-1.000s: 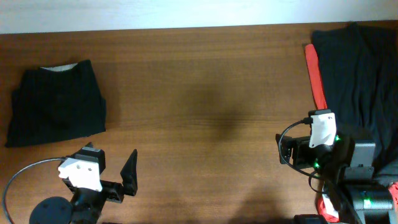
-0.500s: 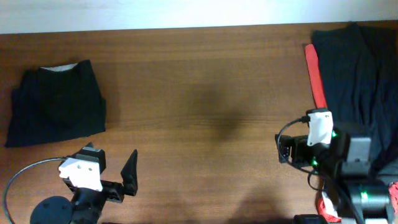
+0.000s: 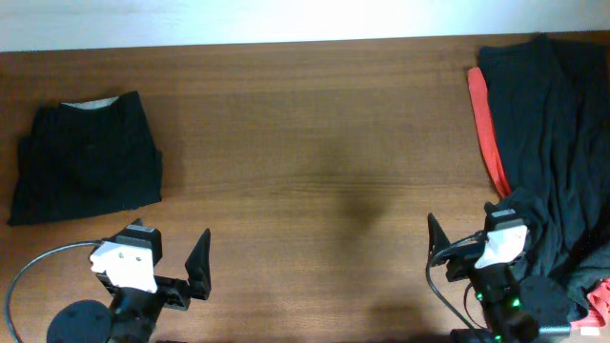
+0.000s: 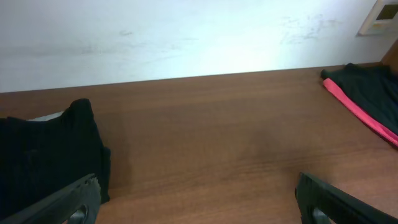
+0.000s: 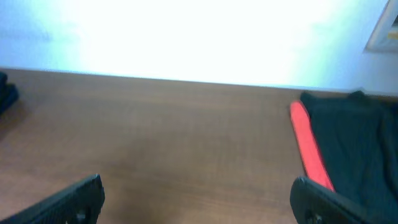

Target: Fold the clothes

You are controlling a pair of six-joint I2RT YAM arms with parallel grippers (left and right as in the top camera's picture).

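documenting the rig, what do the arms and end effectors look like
The left end effector and right end effector have black wedge-shaped fingers, white housing behind. A grey cable loops beside the left base; black cable and green lights on the right.

Bright, even light from above; soft shadow near the middle of the table [image 3: 286,95]. Overexposed white wall [image 5: 186,37] and overall blur in right wrist view; sharper in left wrist view.

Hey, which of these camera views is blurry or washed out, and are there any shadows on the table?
Right wrist view: soft all over, the wall blown out to white, the red garment smeared. Left wrist view: sharper, wood grain readable. Overhead view: sharp, with a faint dark shadow on the table centre.
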